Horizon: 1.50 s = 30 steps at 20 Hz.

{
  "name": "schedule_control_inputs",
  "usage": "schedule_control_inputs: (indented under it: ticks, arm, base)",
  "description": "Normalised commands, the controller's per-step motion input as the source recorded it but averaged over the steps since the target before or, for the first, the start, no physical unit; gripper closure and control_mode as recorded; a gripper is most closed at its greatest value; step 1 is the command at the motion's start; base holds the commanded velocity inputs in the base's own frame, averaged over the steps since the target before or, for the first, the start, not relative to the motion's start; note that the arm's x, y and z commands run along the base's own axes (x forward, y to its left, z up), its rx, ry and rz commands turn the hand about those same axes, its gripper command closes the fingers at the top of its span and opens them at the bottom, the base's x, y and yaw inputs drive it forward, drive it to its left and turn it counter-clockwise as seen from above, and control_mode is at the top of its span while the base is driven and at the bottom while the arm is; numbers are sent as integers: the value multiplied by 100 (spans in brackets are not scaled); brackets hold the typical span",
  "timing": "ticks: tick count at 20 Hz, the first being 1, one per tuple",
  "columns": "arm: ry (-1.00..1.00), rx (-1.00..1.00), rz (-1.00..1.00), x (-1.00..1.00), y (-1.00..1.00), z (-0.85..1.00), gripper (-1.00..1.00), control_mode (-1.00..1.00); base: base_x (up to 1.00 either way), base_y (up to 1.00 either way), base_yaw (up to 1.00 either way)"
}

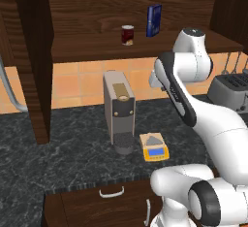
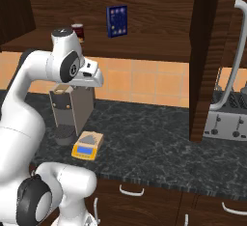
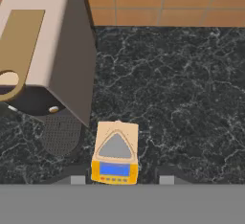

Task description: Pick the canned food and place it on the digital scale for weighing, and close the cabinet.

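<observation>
A: Two doors of the cabinet point(image 1: 34, 61) hang wide open on my feed, and the canned food point(image 1: 127, 35) sits upright on the cabinet's bottom shelf, well apart from my end effector point(image 3: 118, 179).

B: What's next to the can?

A: A flat blue box point(image 1: 154, 20), just to the can's right on the same shelf, standing up against the back wall.

B: And the digital scale point(image 1: 154, 146)?

A: Straight below the cabinet, on the dark marble tabletop point(image 1: 58, 148), tucked just beside the right side of the grey coffee machine point(image 1: 118, 109). Its grey plate is bare, blue display facing me.

B: Where's your end effector?

A: I'm looking down through the hand camera: it hangs over the digital scale point(image 3: 115, 153), with the two fingertips point(image 3: 77, 179) spread apart, one on either side of the scale's front edge in that view. Nothing between them. The coffee machine point(image 3: 45, 50) fills the upper left of that picture, its round drip tray just beside the scale.

B: Anything else on the tabletop?

A: A silver toaster point(image 2: 226, 114) well off to the right of the scale, past the cabinet's right door point(image 2: 205, 56). Orange tiles run along the wall behind.
</observation>
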Motion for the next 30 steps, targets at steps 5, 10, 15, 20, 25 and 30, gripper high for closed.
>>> schedule_control_inputs:
  ticks: [5, 10, 15, 20, 25, 30]
  arm:
    - [-10, 0, 0, -35, 0, 0, -100, -100]
    - [-24, 0, 0, -54, 0, 3, -100, -100]
    - [-35, 7, 2, -60, 0, 28, -100, -100]
    - [-35, 8, 6, -39, 0, 55, -100, -100]
    - [-23, 0, 2, -31, 1, 72, -100, -100]
    - [-14, -6, 3, -32, 11, 70, -100, -100]
  base:
    - [0, 0, 0]
    - [0, 0, 0]
    - [0, 0, 0]
    - [0, 0, 0]
    - [0, 0, 0]
    - [0, 0, 0]
